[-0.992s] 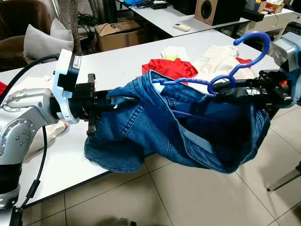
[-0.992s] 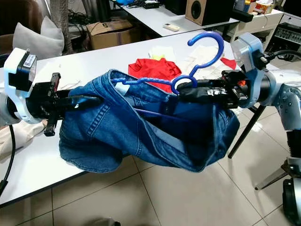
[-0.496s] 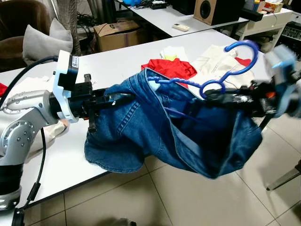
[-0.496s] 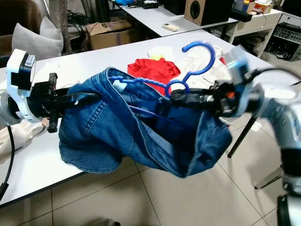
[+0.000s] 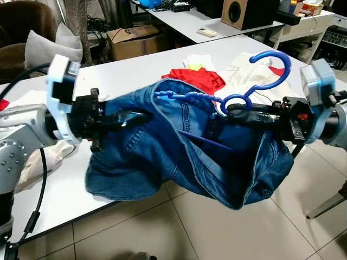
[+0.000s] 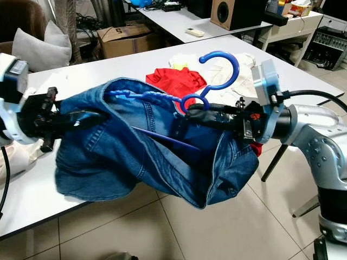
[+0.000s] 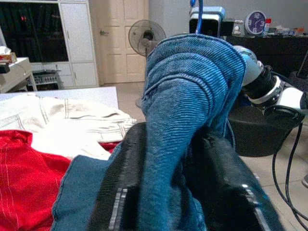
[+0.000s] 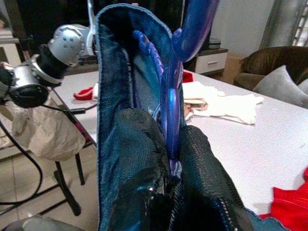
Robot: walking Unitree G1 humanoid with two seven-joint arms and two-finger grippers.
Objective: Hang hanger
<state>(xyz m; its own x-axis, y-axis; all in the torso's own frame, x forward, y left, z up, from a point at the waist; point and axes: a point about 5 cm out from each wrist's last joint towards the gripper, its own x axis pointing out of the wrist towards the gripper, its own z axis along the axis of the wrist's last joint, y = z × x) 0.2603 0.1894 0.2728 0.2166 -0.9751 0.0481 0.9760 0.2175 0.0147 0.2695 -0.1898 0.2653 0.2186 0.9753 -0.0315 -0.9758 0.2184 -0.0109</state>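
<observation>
A blue plastic hanger [image 5: 255, 81] sits inside the waist of a pair of blue jeans [image 5: 184, 146], its hook standing up and curling over above the denim, one ribbed shoulder bar running along the waistband. The jeans hang stretched between the two arms, over the near edge of a white table [image 5: 135, 65] and above the tiled floor [image 5: 179, 227], with the seat and legs sagging in a loose pouch. A red garment [image 5: 198, 78] and pale folded cloth [image 5: 252, 65] lie on the table behind.

The left gripper [image 5: 122, 116] reaches in from the left, level with the table, its two black fingers clamped on a fold of the waistband. The right gripper [image 5: 244, 111] comes in from the right, fingers pinched on the hanger's neck just under the hook together with the denim there.

Compared with half a second ago, the right arm is sharp rather than blurred, and the left gripper has barely moved, so the jeans are spread about as wide as before.
</observation>
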